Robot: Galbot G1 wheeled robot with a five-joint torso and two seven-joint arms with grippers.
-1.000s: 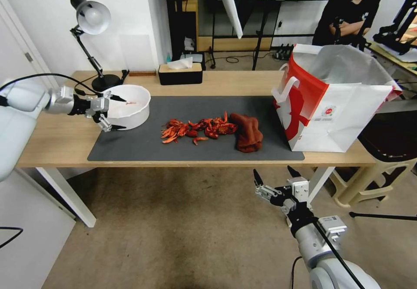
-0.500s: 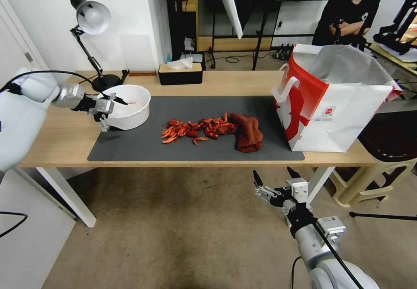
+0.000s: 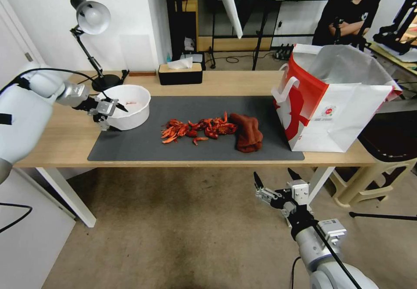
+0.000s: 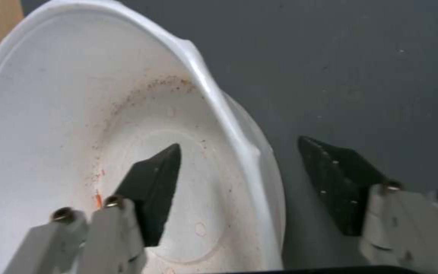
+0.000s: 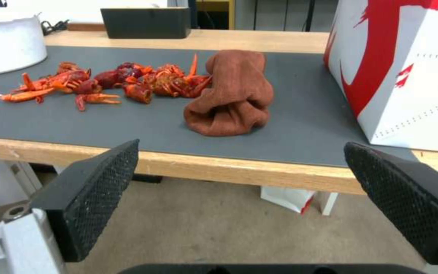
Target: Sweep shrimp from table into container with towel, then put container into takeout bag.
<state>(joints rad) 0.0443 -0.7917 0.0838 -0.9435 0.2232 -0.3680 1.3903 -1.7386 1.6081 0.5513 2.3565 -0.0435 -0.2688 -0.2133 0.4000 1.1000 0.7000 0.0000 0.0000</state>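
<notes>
- The left end effector (image 3: 112, 116) is straddling the near wall of the container (image 3: 134, 111), its fingers (image 4: 153, 194) spread apart with one inside the bowl and the other outside over the grey mat (image 3: 143, 150); the rim is not yet pinched.
- The container is sitting at the mat's left end on the desk (image 3: 61, 137), with only specks and a small orange bit inside.
- The shrimp (image 3: 195, 129) are lying in a row mid-mat, their right end touching the towel (image 3: 248, 133).
- The takeout bag (image 3: 339, 106) is standing open at the desk's right end, just beside the towel.
- The right end effector (image 3: 278, 181) is held out in front of the desk's front edge, fingers wide apart, holding nothing.
</notes>
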